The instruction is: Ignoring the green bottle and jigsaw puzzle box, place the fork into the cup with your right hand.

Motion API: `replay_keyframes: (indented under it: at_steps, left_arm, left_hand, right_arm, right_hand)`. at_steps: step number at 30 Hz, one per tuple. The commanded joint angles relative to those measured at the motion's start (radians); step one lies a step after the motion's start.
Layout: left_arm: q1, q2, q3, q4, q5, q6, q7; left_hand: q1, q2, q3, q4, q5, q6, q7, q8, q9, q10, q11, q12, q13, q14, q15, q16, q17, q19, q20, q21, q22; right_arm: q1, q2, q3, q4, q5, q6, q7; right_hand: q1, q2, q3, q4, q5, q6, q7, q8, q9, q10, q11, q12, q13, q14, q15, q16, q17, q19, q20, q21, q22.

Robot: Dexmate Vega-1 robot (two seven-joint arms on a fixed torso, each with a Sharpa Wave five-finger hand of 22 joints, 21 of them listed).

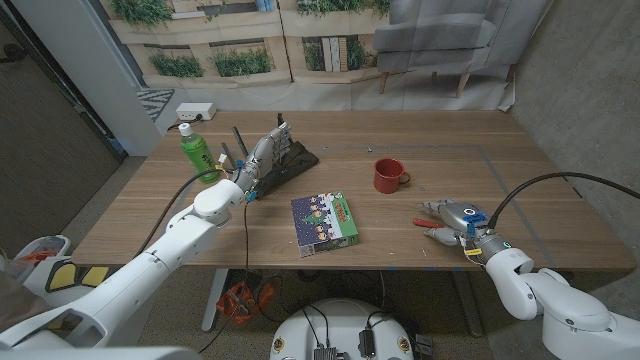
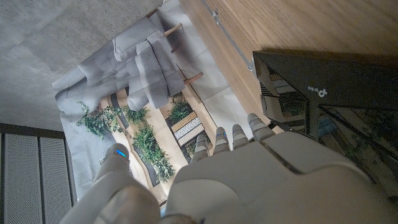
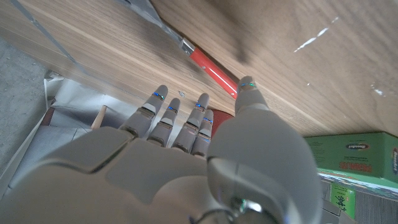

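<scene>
My right hand (image 1: 458, 222) hangs low over the near right part of the wooden table (image 1: 440, 135), fingers stretched forward and a little apart, nothing held between them. The fork (image 1: 419, 222), with its red handle, lies on the wood right at my fingertips, between the thumb and the fingers; in the right wrist view the red handle (image 3: 213, 70) runs just past my thumb, with the metal neck beyond it, and I cannot tell whether the thumb touches it. I am not gripping it.

The red cup (image 1: 388, 175) stands upright farther out from my right hand and off toward my left, well apart from the fork, its handle turned toward my right side.

Between my two hands, closer to my right than the cup is in depth, lies the jigsaw puzzle box (image 1: 325, 220), flat on the table; its green edge (image 3: 357, 154) shows beside my right palm in the wrist view.

My left hand (image 1: 258, 165) is held up over the far left of the table, fingers extended and close together, holding nothing. Right beside the hand, below it, stands a black device (image 1: 296, 152) with antennas. The green bottle (image 1: 197, 152) stands upright on the outer side of my left hand, near the table's left edge.
</scene>
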Motion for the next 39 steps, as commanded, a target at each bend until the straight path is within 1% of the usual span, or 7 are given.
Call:
replay_keyframes:
  at_steps: [1,11,15,21,22,27,39]
  left_arm:
    - [-0.003,-0.004,0.001,0.01,-0.003,-0.005,-0.005]
    - [0.007,0.001,-0.003,0.0,-0.004,-0.004,0.002]
    - [0.007,0.001,-0.001,-0.002,-0.003,-0.004,0.003]
    - [0.011,0.001,-0.001,-0.007,-0.001,-0.004,0.006]
    - [0.012,0.002,-0.002,-0.008,-0.001,-0.004,0.006]
    - [0.017,0.004,-0.003,-0.015,-0.001,-0.003,0.01]
    - [0.044,0.015,-0.014,-0.046,-0.003,0.0,0.028]
  left_hand:
    - [0.001,0.007,0.0,-0.003,-0.001,0.002,-0.001,0.004,0.003,0.007,-0.003,0.0,0.005,-0.034,0.003,0.004,0.002,-0.005,0.005,0.006,0.005]
    - [0.001,0.007,-0.001,-0.003,-0.001,0.001,-0.002,0.004,0.003,0.006,0.0,-0.001,0.005,-0.034,0.002,0.004,0.002,-0.005,0.005,0.006,0.005]
    - [0.001,0.007,-0.001,-0.003,-0.001,0.001,-0.002,0.004,0.003,0.01,0.001,0.001,0.005,-0.034,0.003,0.004,0.002,-0.005,0.005,0.006,0.005]
    - [0.001,0.007,-0.001,-0.003,-0.001,0.002,-0.002,0.004,0.003,0.01,-0.001,0.001,0.005,-0.034,0.003,0.004,0.002,-0.005,0.005,0.006,0.005]
    - [0.001,0.007,-0.001,-0.003,-0.001,0.002,-0.002,0.004,0.003,0.009,0.0,0.0,0.005,-0.034,0.003,0.004,0.002,-0.005,0.005,0.006,0.005]
    - [0.001,0.007,-0.002,-0.003,-0.001,0.002,-0.002,0.004,0.003,0.009,-0.001,0.0,0.005,-0.034,0.003,0.004,0.002,-0.005,0.005,0.006,0.005]
    - [0.001,0.008,-0.002,-0.003,0.0,0.001,-0.002,0.004,0.003,0.012,-0.003,0.001,0.005,-0.034,0.003,0.004,0.002,-0.005,0.005,0.006,0.005]
  right_arm:
    - [0.03,0.023,-0.027,0.014,-0.014,0.009,0.024]
    - [0.039,0.033,-0.034,0.025,-0.018,0.018,0.028]
    - [0.038,0.034,-0.034,0.027,-0.018,0.021,0.025]
    - [0.034,0.038,-0.035,0.032,-0.022,0.022,0.017]
    - [0.034,0.039,-0.036,0.032,-0.022,0.022,0.016]
    - [0.035,0.039,-0.036,0.035,-0.016,0.029,0.022]
    - [0.031,0.033,-0.036,0.039,-0.02,0.031,0.02]
  right_hand:
    - [0.016,0.004,0.007,0.003,-0.005,0.004,0.0,0.003,0.003,-0.008,0.0,-0.006,-0.001,0.002,-0.173,0.005,0.004,0.006,-0.004,0.002,0.006]
    - [0.026,0.009,0.01,0.002,-0.006,0.0,0.003,-0.001,0.003,-0.006,0.0,-0.009,-0.003,-0.002,-0.173,0.004,0.006,0.003,-0.006,0.0,0.006]
    - [0.034,0.014,0.012,0.002,-0.007,0.0,0.004,-0.003,0.003,0.018,0.005,-0.003,-0.004,0.004,-0.174,0.008,0.007,0.004,-0.006,0.0,0.006]
    - [0.042,0.017,0.013,0.001,-0.007,0.006,0.004,-0.003,0.003,0.041,0.002,0.004,-0.005,0.009,-0.174,0.01,0.008,0.004,-0.009,0.0,0.006]
    - [0.045,0.017,0.014,0.001,-0.008,0.009,0.003,-0.003,0.003,0.055,0.004,0.008,-0.006,0.009,-0.174,0.01,0.009,0.003,-0.01,0.0,0.006]
    - [0.049,0.02,0.014,0.002,-0.009,0.021,-0.003,0.0,0.003,0.071,0.0,0.012,-0.006,0.01,-0.173,0.012,0.01,0.003,-0.012,0.0,0.006]
    - [0.054,0.032,0.015,0.007,-0.011,0.036,0.004,0.001,0.003,0.104,0.0,0.02,-0.008,0.004,-0.173,0.012,0.013,0.001,-0.019,-0.001,0.006]
